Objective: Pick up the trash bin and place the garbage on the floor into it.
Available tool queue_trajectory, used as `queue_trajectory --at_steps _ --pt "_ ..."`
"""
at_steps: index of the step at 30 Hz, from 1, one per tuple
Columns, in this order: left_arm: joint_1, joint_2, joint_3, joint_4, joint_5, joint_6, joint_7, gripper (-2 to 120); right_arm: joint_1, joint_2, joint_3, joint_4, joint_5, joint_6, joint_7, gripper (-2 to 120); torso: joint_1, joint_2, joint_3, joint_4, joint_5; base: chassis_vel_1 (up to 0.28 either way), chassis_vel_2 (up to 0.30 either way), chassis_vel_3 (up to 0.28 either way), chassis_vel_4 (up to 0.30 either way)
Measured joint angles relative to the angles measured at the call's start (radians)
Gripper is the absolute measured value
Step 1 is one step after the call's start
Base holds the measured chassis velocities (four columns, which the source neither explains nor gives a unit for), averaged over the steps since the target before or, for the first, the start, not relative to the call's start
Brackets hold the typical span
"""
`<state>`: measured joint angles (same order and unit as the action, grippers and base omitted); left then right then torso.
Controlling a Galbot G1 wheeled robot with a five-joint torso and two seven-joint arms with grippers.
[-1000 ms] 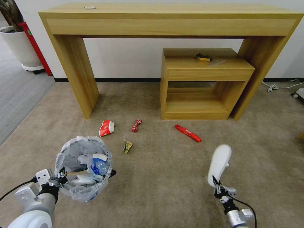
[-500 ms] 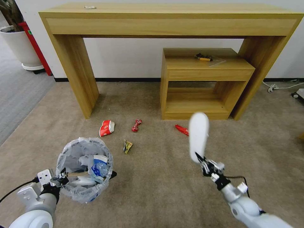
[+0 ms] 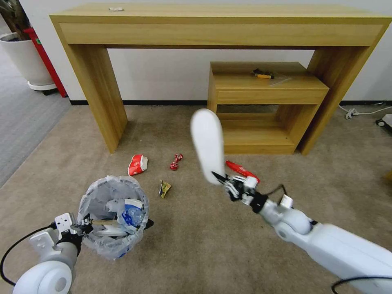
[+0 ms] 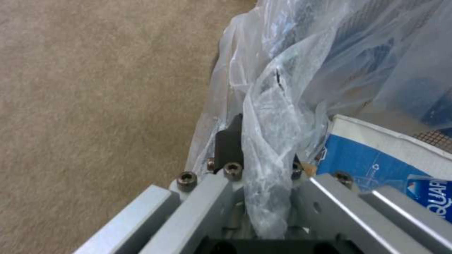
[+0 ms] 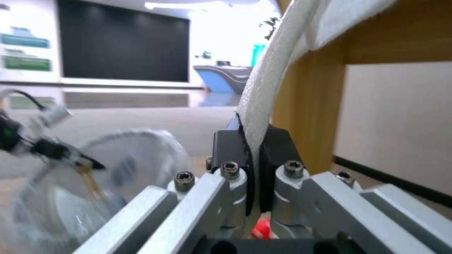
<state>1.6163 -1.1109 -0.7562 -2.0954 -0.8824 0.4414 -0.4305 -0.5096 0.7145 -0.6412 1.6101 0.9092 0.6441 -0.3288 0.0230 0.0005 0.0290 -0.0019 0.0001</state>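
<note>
The trash bin (image 3: 94, 195), black with a crinkly clear bag, hangs low at the near left over the beige floor (image 3: 196, 245). My left gripper (image 3: 84, 226) is shut on its near rim, and the bag is pinched between the fingers (image 4: 229, 141). Inside lie a blue-white carton (image 4: 372, 158), a bottle and white items. My right gripper (image 3: 221, 180) is shut on the heel edge of a white slipper (image 3: 207, 143), which stands upright in the air right of the bin; the slipper (image 5: 273, 70) runs between the closed pads. A red cup (image 3: 137, 164) and red wrappers (image 3: 176, 161) lie on the carpet.
A long red wrapper (image 3: 243, 170) lies partly behind my right gripper, and a small greenish wrapper (image 3: 164, 188) rests near the bin. A wooden console table (image 3: 220, 24) and a low shelf unit (image 3: 261, 106) stand ahead. A white plant pot (image 3: 24, 57) is far left, cables (image 3: 359, 111) far right.
My right arm has swung the slipper up, forward and leftward, from the near right toward the middle. The bin has drifted slightly to the right in my left gripper.
</note>
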Motion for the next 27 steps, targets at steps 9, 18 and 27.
queue_trajectory --at_steps 9,18,27 --pt "-0.039 0.016 0.024 0.027 -0.017 0.002 -0.011 0 0.263 0.136 -0.260 -0.008 0.035 -0.021 0.037 1 0.000 0.000 0.000 0.0002 0.0000 0.000 0.000 0.000 0.000" --pt "-0.061 0.027 0.041 0.021 -0.044 0.005 -0.024 0 0.387 0.289 -0.430 -0.119 0.049 -0.027 0.068 1 0.000 0.000 0.000 0.0000 0.0000 0.000 0.000 0.000 0.000" --pt "-0.065 0.044 0.058 0.006 -0.060 0.007 -0.029 0 0.418 0.459 -0.501 -0.234 0.052 -0.022 0.072 1 0.000 0.000 0.000 0.0001 -0.0001 0.000 0.000 0.000 0.000"
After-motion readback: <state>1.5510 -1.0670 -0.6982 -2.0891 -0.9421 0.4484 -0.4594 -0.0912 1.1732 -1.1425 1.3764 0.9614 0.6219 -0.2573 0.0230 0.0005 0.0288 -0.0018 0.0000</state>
